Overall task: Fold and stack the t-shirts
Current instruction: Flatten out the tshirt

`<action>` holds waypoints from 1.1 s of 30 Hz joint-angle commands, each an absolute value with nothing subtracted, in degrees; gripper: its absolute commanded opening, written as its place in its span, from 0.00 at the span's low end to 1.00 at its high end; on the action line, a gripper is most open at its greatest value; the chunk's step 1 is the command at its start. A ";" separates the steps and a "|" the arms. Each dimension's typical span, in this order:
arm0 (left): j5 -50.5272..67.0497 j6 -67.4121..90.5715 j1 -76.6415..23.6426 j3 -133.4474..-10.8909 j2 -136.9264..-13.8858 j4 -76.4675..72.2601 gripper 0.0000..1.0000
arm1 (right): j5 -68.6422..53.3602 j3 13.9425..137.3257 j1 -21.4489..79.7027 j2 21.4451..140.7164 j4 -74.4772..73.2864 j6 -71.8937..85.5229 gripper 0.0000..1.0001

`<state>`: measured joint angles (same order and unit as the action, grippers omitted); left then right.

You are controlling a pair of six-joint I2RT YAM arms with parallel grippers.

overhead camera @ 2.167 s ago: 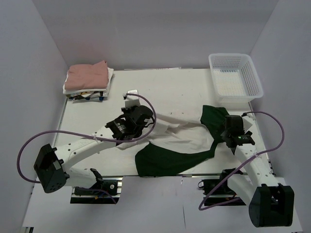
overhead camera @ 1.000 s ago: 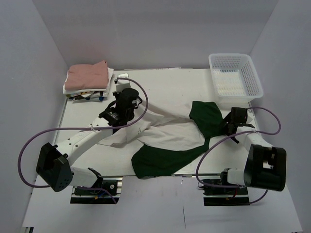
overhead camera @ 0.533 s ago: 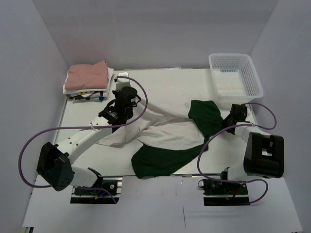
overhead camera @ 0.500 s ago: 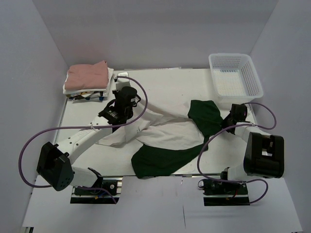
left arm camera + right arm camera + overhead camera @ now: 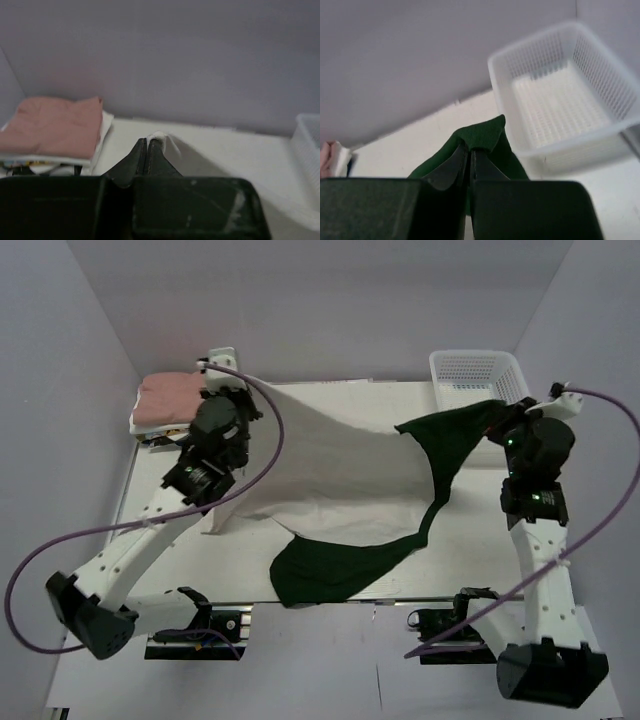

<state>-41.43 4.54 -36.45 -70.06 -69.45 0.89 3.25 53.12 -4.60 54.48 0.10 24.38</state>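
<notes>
A cream-white and dark green t-shirt [image 5: 340, 475] hangs stretched between both arms above the table, its lower green part [image 5: 335, 570] still lying near the front edge. My left gripper [image 5: 243, 390] is shut on a white edge of the t-shirt [image 5: 161, 137] at the far left. My right gripper [image 5: 503, 410] is shut on a dark green corner of the t-shirt [image 5: 482, 135] at the far right. Folded t-shirts, a dusty pink one [image 5: 178, 395] on top of white ones, lie stacked at the far left corner [image 5: 55, 125].
A white plastic mesh basket [image 5: 485, 400] stands at the far right corner, just behind the right gripper [image 5: 565, 100]. Purple walls close in the table [image 5: 340, 410] on three sides. Both arms carry looping purple cables.
Both arms have risen and swung toward the back, lifting the t-shirt's upper edge off the table and spreading it. The right gripper closed on the green corner.
</notes>
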 commanded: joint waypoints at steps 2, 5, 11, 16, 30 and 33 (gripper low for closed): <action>-36.04 -2.89 -36.04 -79.26 -61.88 -1.76 0.00 | 5.97 67.63 -4.92 49.93 -3.42 19.08 0.00; -34.81 -4.74 -36.04 -83.92 -60.21 0.86 0.00 | 7.12 74.78 -5.01 50.01 -5.97 16.71 0.00; -34.19 -7.46 -36.56 -91.05 -56.69 2.90 0.00 | 8.53 92.97 -4.92 55.10 -10.02 12.66 0.00; -31.47 -8.70 -37.08 -95.44 -54.49 5.53 0.00 | 10.02 109.11 -4.92 60.37 -11.94 9.41 0.00; -48.94 -8.17 -36.21 -88.96 -65.90 -0.16 0.00 | -2.02 103.82 -4.84 69.87 -12.93 11.16 0.00; -50.71 -4.06 -35.60 -87.45 -72.06 1.41 0.00 | -3.26 97.39 -4.66 72.33 -9.84 12.13 0.00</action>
